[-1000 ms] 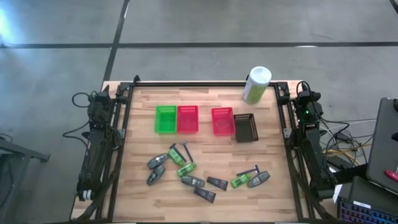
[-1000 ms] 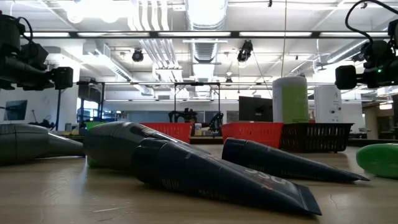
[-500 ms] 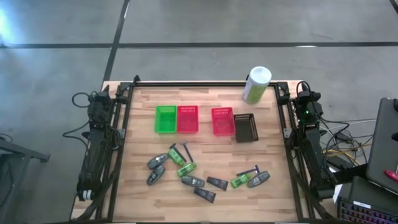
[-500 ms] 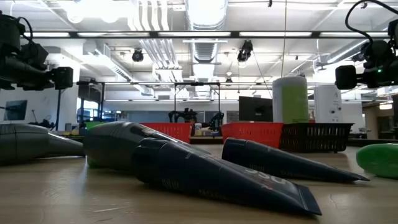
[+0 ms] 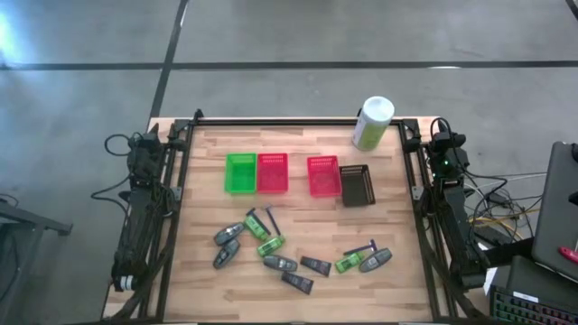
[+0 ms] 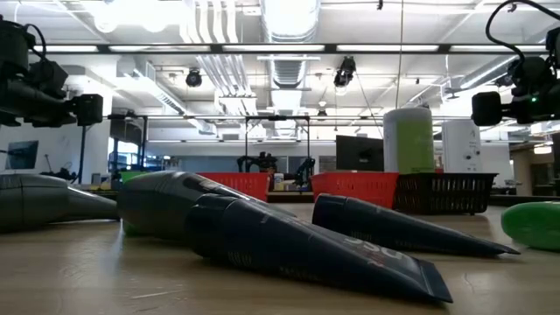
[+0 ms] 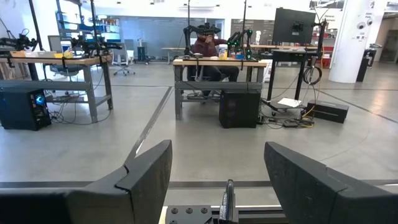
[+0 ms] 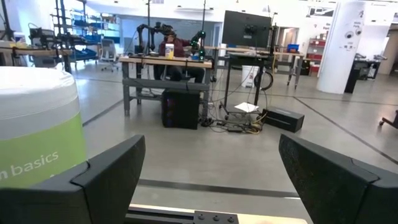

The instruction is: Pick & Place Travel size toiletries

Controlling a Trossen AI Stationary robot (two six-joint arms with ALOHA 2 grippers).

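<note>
- The toiletries [image 5: 298,255] lie scattered across the near half of the table [image 5: 208,289], nearer than the row of baskets [image 5: 298,175].
- Both arms are parked along the table's side edges.
- The left gripper [image 7: 217,180] is part open and the right gripper [image 8: 211,180] has its fingers spread wide, both holding nothing.
- Judging by position, the leftmost bottle [image 5: 226,236] suits the left arm; it lies slantwise.

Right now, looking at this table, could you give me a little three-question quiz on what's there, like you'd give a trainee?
1. True or false: the green basket already holds a toiletry.
2. How many small baskets stand in the row, and which colour comes twice?
3. Multiple choice: the white-and-green canister stands A) among the toiletries, B) at the table's far edge near the right arm, C) inside a basket.

Key: 1. False, it looks empty. 2. Four; red, plus a dark basket. 3. B.
</note>
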